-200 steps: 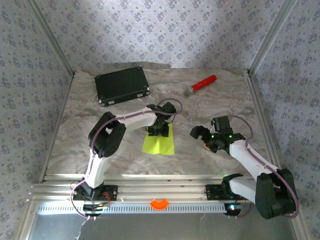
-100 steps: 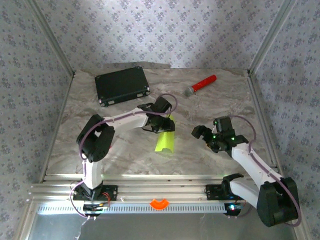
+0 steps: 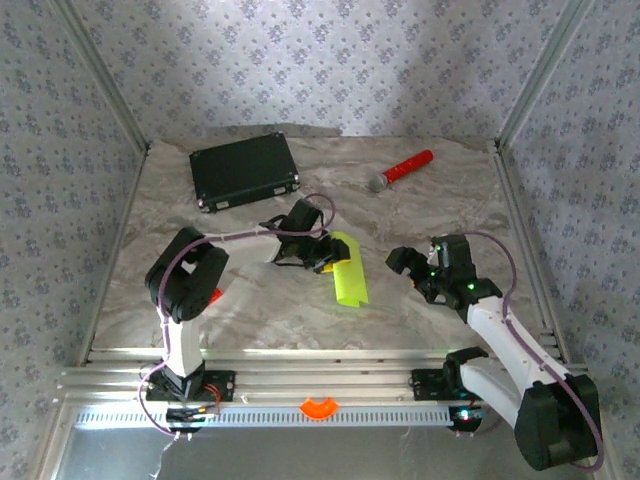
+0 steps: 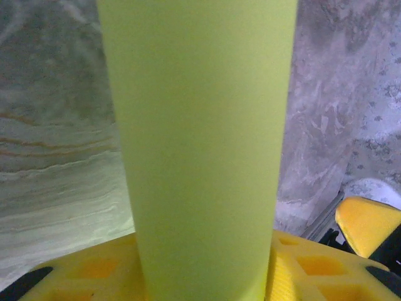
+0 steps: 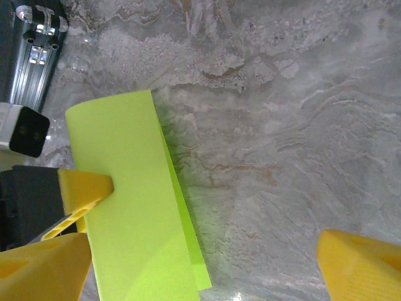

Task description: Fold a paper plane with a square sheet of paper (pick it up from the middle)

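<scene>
Holding: the left gripper [image 3: 320, 256] has its yellow fingers [image 4: 88, 273] closed around the folded long side of the square sheet of paper [image 3: 348, 274]
Grip seen from the right wrist: one yellow left finger [image 5: 84, 188] presses against the sheet's long edge, with the black body of the gripper behind it
Sheet's shape: doubled over lengthwise into a narrow lime strip with a rounded, uncreased bend; the right wrist view shows the edge of a lower layer peeping out beneath the upper one
Sheet's place: near the middle of the worktop [image 3: 450, 210], between the two grippers, running past the left fingers down towards the near edge; I cannot tell whether its near end touches the marble surface
Left wrist view: the sheet [image 4: 200, 138] rises from the fingers as a plain, unmarked band, with grey marble on both sides
Right gripper [image 3: 408, 275]: fingers [image 5: 360, 263] spread wide apart with nothing between them, hovering just to the right of the sheet and apart from it
Right wrist view: the sheet [image 5: 135, 207] lies to the left, between the spread fingertips and beyond them
Left arm [image 3: 185, 280]: bent back on itself, reaching rightwards to the centre
Small red block [image 3: 214, 296]: on the worktop beside the left arm's elbow, well apart from the sheet
Black case [image 3: 245, 171]: shut, at the far left of the worktop
Microphone [image 3: 401, 170]: red handle and grey head, lying at the far side, right of the case
</scene>
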Tool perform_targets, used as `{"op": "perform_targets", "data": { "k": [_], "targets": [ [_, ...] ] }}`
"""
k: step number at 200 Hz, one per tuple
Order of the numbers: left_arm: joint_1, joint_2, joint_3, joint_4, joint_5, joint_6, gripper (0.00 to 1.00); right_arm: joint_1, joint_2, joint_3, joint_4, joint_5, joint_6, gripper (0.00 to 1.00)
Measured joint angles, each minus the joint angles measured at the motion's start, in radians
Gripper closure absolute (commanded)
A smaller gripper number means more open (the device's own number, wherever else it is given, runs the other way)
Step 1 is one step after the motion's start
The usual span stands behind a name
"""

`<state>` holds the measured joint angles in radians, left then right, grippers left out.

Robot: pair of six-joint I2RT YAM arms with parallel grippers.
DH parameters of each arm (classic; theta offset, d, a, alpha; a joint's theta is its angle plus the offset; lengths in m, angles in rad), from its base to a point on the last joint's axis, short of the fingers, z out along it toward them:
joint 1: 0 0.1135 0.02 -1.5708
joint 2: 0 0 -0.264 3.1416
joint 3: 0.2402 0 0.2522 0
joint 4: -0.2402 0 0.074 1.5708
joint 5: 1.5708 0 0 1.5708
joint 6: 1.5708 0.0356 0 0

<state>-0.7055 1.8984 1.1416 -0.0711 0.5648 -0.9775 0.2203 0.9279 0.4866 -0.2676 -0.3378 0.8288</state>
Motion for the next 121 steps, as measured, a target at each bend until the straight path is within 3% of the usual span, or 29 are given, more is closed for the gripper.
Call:
{"op": "perform_targets", "data": {
  "k": [41,121],
  "targets": [
    [0.003,0.005,0.006,-0.032,0.010,0.036,0.52,0.008,0.026,0.000,0.035,-0.020,0.001,0.06],
    [0.003,0.086,0.141,-0.203,0.076,0.200,0.52,0.039,0.115,-0.029,0.167,-0.153,-0.033,0.20]
  ]
}}
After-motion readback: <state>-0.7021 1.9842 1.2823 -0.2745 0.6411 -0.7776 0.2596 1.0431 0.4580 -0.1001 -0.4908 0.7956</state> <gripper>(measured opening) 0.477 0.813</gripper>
